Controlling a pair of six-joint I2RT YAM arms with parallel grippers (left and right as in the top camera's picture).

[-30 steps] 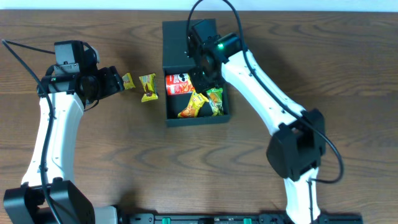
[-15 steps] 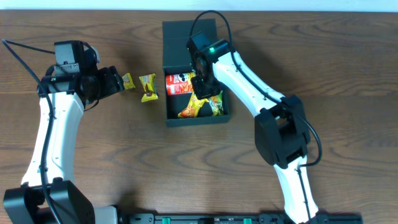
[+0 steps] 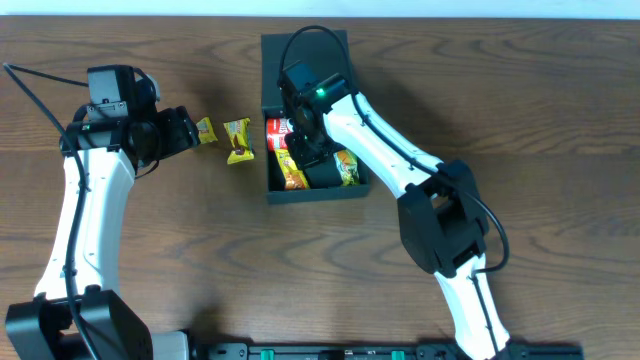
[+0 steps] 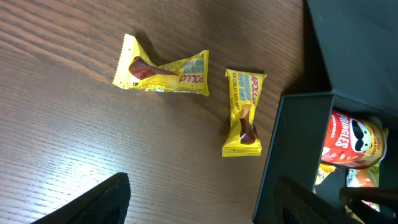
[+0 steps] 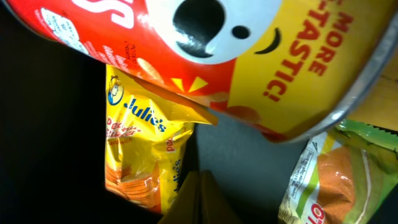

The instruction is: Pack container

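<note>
While the right gripper (image 3: 305, 150) sits low inside the dark teal-green matte square container (image 3: 316, 192), its jaws are closed; the container stands at the far middle of the brown wood-grain table (image 4: 56, 143), with its hinged flap lid (image 3: 300, 58) folded back away from the robot; inside are a red cylindrical snack can (image 5: 249, 56), a yellow foil biscuit packet (image 5: 140, 155) touching the can, and a green-and-orange packet (image 5: 326, 180) beside it; the left gripper (image 4: 202, 186) hovers above the table, jaws wide apart, holding nothing; one small yellow crinkled sachet (image 4: 163, 70) and a second yellow sachet (image 4: 244, 113) lie just left of the container, apart from each other.
</note>
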